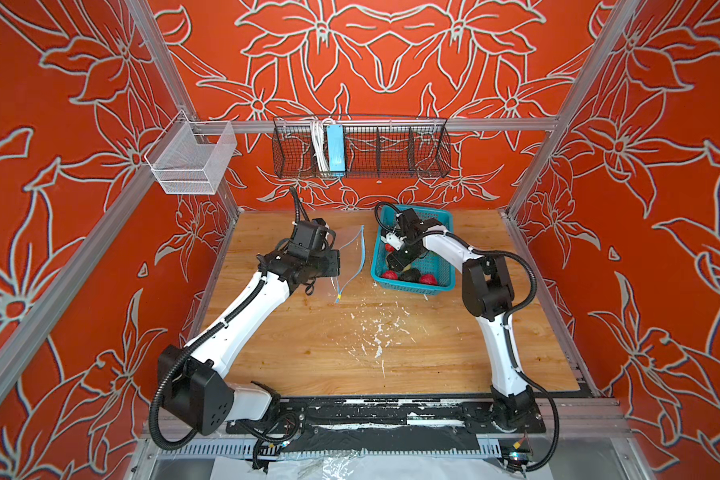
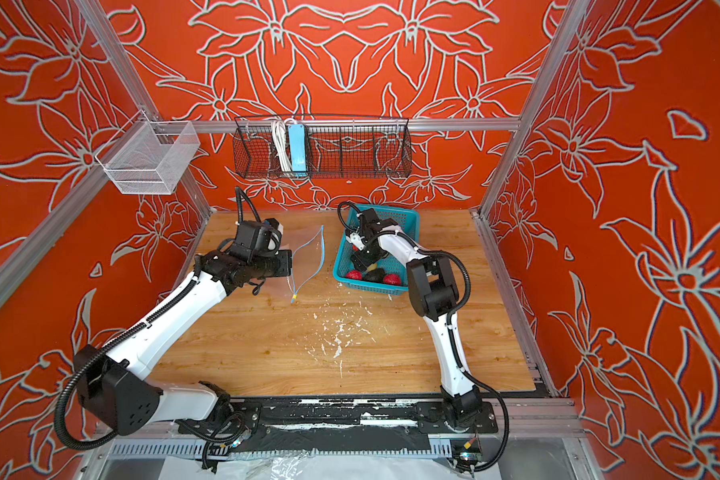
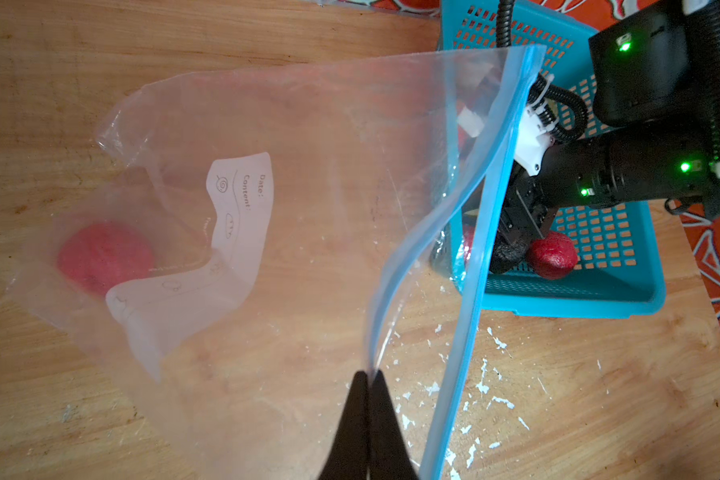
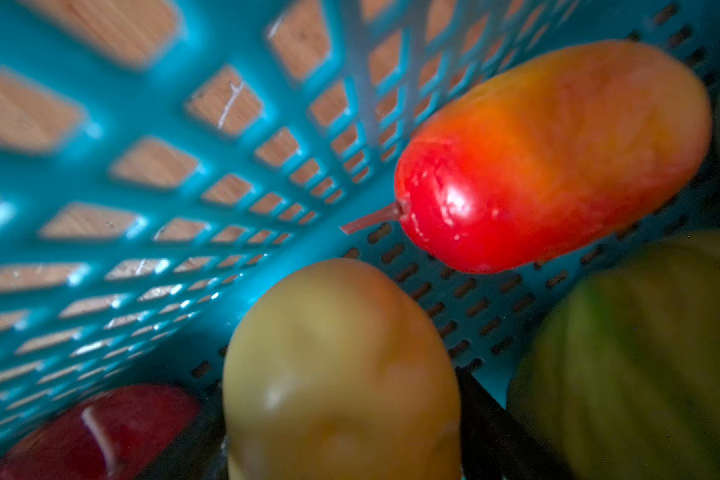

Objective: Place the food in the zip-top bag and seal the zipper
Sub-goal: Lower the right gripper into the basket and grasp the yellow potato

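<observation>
Found left gripper [image 3: 368, 376] pinched together on one lip of the bag [image 3: 308, 187], just beside the basket [image 3: 599, 301]. Noted the bag's mouth pulled agape and facing the basket, with the rest of the bag slumped on the table on the side away from the basket. Logged zipper [image 3: 497, 199] as unsealed along its whole visible run, with the two lips well apart. Spotted slider [image 1: 339, 296] parked at the strip's end, near the basket's front corner.

Counted one red fruit [image 3: 105, 257] inside the bag, at the end farthest from the basket. Saw nothing else in it.

Found right gripper [image 1: 400, 264] down inside the basket, with dark fingers on either side of a yellow piece [image 4: 341, 374]. Could not tell whether it was clamped on the piece or merely straddling it.

Listed what else lay in the basket: an orange-red piece [image 4: 558, 153], a green piece [image 4: 641, 357], a dark red piece [image 4: 100, 428], an avocado [image 3: 506, 257] and another red fruit [image 3: 553, 255]. Could not make out any other pieces under the arm.

Judged the task early: one item bagged, most of the food yet to cross, sealing not yet begun.
</observation>
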Tool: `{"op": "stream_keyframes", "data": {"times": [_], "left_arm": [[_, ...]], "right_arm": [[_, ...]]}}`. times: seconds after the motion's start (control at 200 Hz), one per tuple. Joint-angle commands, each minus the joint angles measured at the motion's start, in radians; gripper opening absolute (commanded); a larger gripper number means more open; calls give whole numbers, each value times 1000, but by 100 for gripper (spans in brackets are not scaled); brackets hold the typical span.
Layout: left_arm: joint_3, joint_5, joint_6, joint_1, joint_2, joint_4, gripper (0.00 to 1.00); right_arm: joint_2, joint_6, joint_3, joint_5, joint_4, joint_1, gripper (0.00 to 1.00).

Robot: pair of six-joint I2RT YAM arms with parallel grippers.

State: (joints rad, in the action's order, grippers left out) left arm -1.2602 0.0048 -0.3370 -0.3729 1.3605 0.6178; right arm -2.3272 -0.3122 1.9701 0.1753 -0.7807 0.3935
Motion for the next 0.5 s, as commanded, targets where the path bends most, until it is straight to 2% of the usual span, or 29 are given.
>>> {"op": "stream_keyframes", "data": {"times": [0.0, 0.23, 0.495], "left_arm": [[2, 9, -3, 2, -8, -11, 0], [2, 8, -3, 2, -2, -10, 0], [2, -5, -5, 2, 1, -13, 0]], "right_arm": [[-10, -10, -7, -23, -8, 1, 76], [-12, 1, -9, -28, 4, 1, 71], [27, 90, -1, 6, -3, 2, 64]]}}
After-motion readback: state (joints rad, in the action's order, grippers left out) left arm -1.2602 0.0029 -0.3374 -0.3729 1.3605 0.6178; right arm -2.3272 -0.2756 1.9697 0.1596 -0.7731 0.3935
